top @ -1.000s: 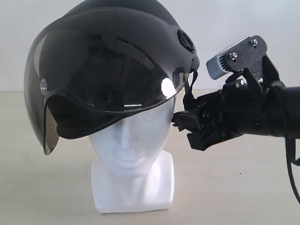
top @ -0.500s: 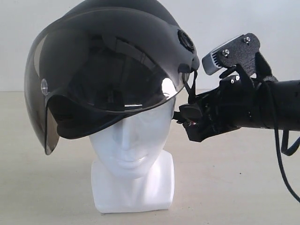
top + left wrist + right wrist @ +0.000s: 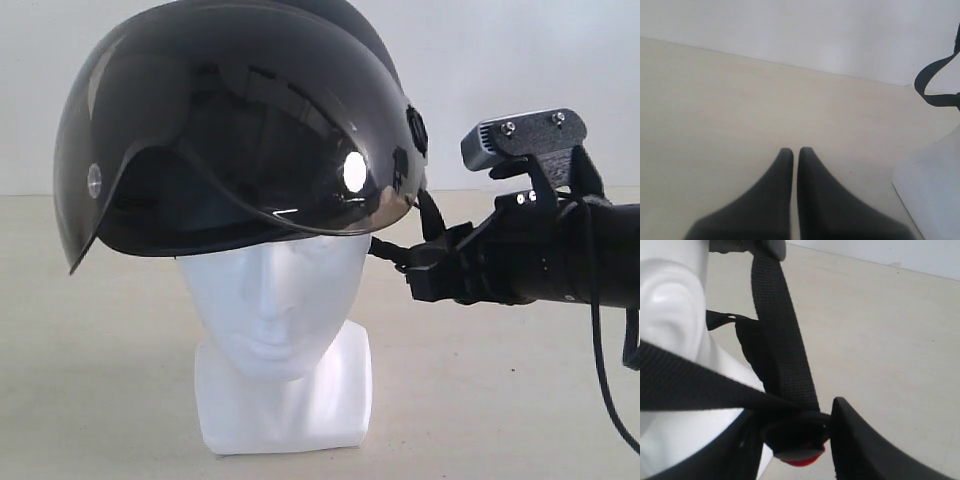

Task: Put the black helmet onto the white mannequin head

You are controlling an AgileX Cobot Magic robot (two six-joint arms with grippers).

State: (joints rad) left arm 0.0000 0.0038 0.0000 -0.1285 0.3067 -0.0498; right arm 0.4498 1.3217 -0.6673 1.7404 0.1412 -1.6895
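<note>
The black helmet with its smoky visor sits on top of the white mannequin head, leaving the face bare below the visor's edge. My right gripper reaches in from the right beside the head's cheek. It is shut on the helmet's red-and-black buckle, where the black chin straps meet, next to the head's ear. My left gripper hangs shut and empty over the table, near the head's squared base.
The beige table stretches around the head, with a white wall behind it. A loose strap loop hangs above the base in the left wrist view.
The helmet's front has tipped up, so the visor now clears the face. My right gripper has closed on the buckle and levelled out, shifting slightly right.
</note>
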